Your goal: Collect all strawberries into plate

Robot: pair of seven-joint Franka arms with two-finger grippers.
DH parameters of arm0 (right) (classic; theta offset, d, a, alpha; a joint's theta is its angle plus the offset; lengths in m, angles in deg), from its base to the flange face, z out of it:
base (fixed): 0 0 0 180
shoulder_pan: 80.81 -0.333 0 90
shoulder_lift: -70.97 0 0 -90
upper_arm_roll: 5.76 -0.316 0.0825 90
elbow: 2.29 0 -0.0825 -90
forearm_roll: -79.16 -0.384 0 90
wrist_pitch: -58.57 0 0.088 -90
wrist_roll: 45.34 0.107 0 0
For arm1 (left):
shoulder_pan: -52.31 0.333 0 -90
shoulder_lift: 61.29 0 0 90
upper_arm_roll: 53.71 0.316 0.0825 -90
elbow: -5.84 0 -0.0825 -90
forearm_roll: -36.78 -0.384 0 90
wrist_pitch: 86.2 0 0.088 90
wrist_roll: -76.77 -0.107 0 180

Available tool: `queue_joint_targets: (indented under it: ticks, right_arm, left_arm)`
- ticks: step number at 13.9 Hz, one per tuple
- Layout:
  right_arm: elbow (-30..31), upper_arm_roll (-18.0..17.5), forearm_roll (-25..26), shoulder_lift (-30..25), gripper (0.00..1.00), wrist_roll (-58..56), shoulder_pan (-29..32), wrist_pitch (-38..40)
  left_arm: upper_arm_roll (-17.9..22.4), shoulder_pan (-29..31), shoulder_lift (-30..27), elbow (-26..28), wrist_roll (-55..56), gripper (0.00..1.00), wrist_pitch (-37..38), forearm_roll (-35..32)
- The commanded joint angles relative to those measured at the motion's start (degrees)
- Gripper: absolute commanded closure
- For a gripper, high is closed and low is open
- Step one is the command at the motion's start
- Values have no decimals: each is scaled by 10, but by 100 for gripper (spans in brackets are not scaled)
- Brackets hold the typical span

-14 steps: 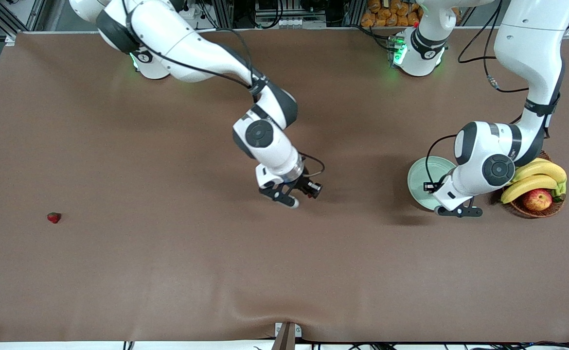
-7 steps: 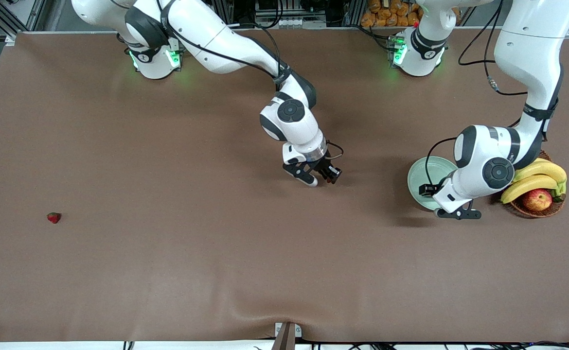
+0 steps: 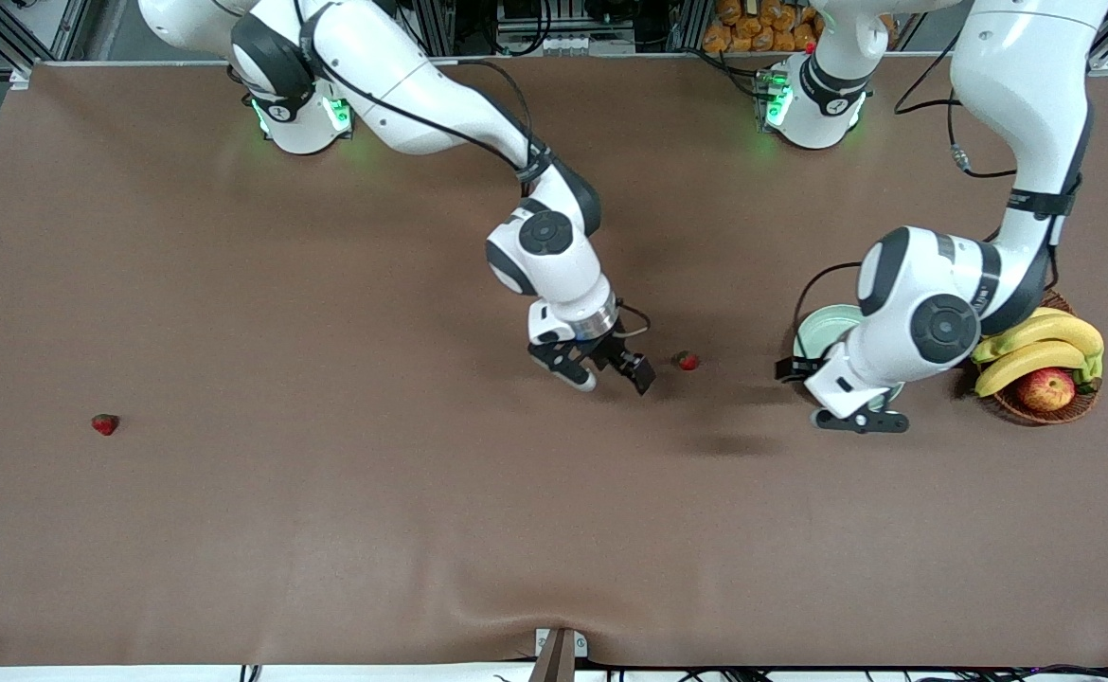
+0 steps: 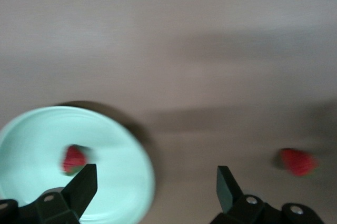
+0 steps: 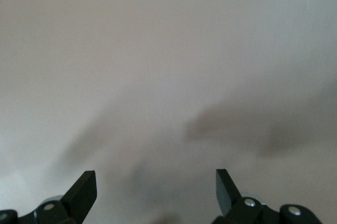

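Plate (image 3: 824, 327): pale mint green, on the worktop near the left arm's end, just beside the wicker basket (image 3: 1065, 403). It is mostly covered by the left arm in the front view. The left wrist view shows one strawberry (image 4: 74, 159) lying inside the plate (image 4: 121, 150).

Basket: holds bananas (image 3: 1037, 346) and an apple (image 3: 1046, 388). No berry is visible in it.

Strawberries outside the plate: one (image 3: 686, 360) lies on the bare worktop between the two grippers, well short of the plate; the left wrist view also shows it (image 4: 298, 161). Another (image 3: 104, 423) lies near the worktop edge at the right arm's end, well apart from everything.

Left gripper (image 3: 859, 422): over the plate's near rim and the worktop beside it, fingers (image 4: 228, 183) spread wide, nothing between them.

Right gripper (image 3: 608, 376): over mid-worktop, beside the middle strawberry, fingers (image 5: 225, 184) spread wide, holding nothing.
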Motion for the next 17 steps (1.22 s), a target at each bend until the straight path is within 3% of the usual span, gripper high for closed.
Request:
queue_joint_targets:
  ticks: [1, 4, 8, 12, 14, 17]
  right_arm:
    - [8, -6, 12, -39, 0, -83, 52, 83]
    - [35, -7, 11, -84, 0, -211, 112, 200]
    - [117, -7, 9, -168, 0, -372, 189, 259]
    - [190, 7, 10, -236, 0, -540, 262, 322]
    - [232, 10, 10, -264, 0, -634, 315, 323]
    - [247, 10, 10, -271, 0, -730, 397, 340]
  left_arm:
    - [-45, 2, -2, -5, 57, 0, 13, -6]
    - [-73, -27, 12, -6, 132, 0, 6, -7]
    - [-71, -77, 54, -6, 179, 0, -51, -13]
    - [-67, -83, 103, 1, 180, 0, -103, -47]
    - [-66, -76, 117, 1, 187, 5, -116, -86]
    - [-65, -89, 126, -3, 230, 24, -127, -95]
